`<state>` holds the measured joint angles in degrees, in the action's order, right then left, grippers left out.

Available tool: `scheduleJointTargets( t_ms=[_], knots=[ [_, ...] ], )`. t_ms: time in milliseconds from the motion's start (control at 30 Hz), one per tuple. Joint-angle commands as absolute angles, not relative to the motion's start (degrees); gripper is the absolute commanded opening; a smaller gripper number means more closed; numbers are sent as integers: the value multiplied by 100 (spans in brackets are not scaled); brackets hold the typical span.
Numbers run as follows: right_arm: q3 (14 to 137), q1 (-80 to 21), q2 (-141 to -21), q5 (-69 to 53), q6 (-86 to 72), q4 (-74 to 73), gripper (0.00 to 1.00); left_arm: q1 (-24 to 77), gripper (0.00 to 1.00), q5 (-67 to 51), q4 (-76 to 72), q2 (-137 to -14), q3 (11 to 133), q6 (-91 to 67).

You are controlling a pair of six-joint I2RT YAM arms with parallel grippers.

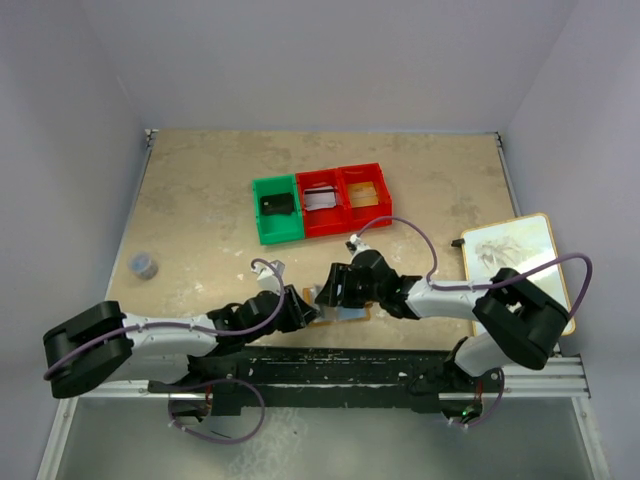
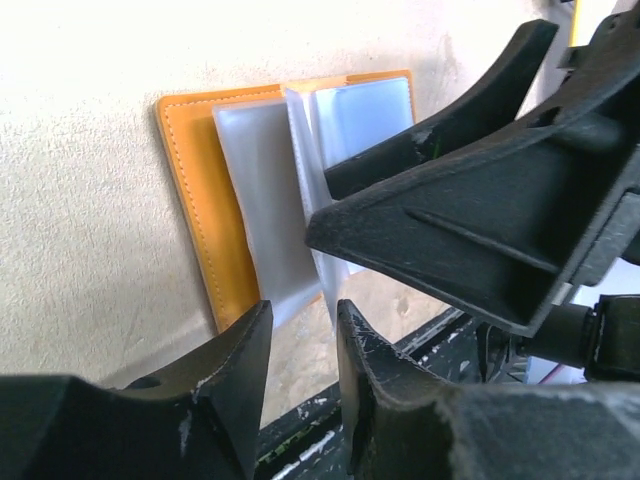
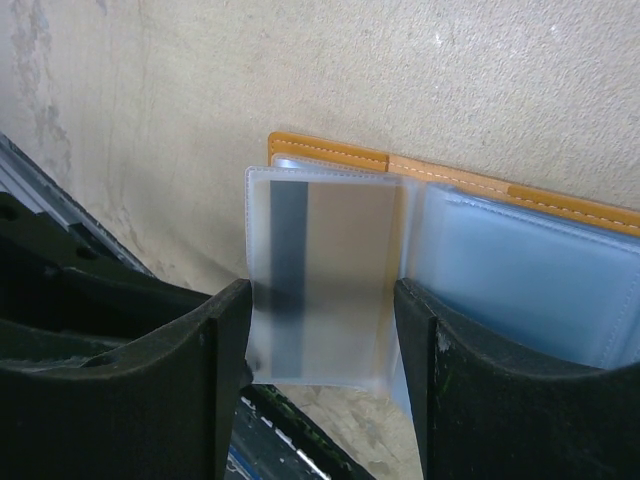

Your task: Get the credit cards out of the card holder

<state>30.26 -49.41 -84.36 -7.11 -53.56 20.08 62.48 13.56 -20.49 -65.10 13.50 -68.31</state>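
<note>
Finding: three cards are out and in the bins (image 1: 297, 190): black card (image 1: 277, 204), pale card (image 1: 321, 200), gold card (image 1: 364, 196). The holder (image 1: 345, 313) lies open, well short of the bins, toward my bases. One striped card (image 3: 320, 280) is not yet out of its sleeve. My right gripper (image 3: 322, 295) stands spread over it. My left gripper (image 2: 300, 312) is nearly closed at a sleeve edge; I cannot tell if it pinches. I judge the task mostly done.

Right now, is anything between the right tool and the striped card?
Yes. The card sits inside a frosted plastic sleeve of the card holder, so the sleeve covers its face. The right tool straddles that sleeve, one finger each side. Nothing else shows between them.
</note>
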Motion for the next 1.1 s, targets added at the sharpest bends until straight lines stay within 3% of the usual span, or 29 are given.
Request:
scheduleJointTargets(
  t_ms=[0,167,567,1067],
  knots=[
    [2859,-4902,-8358,-729,-5323,1652,62,6284,29,1376,-2798,-6855,1507,-6835],
    [2886,-4904,-8388,-756,-5317,1682,62,6284,24,1333,-2962,-7086,1594,-6786],
    [2880,-4900,-8392,-815,-5333,1780,62,6293,28,1209,-2992,-7350,1827,-6660],
    [3470,-4904,-7827,-379,-5422,1099,70,6363,30,946,-3051,-7927,2460,-6289]
  ],
)
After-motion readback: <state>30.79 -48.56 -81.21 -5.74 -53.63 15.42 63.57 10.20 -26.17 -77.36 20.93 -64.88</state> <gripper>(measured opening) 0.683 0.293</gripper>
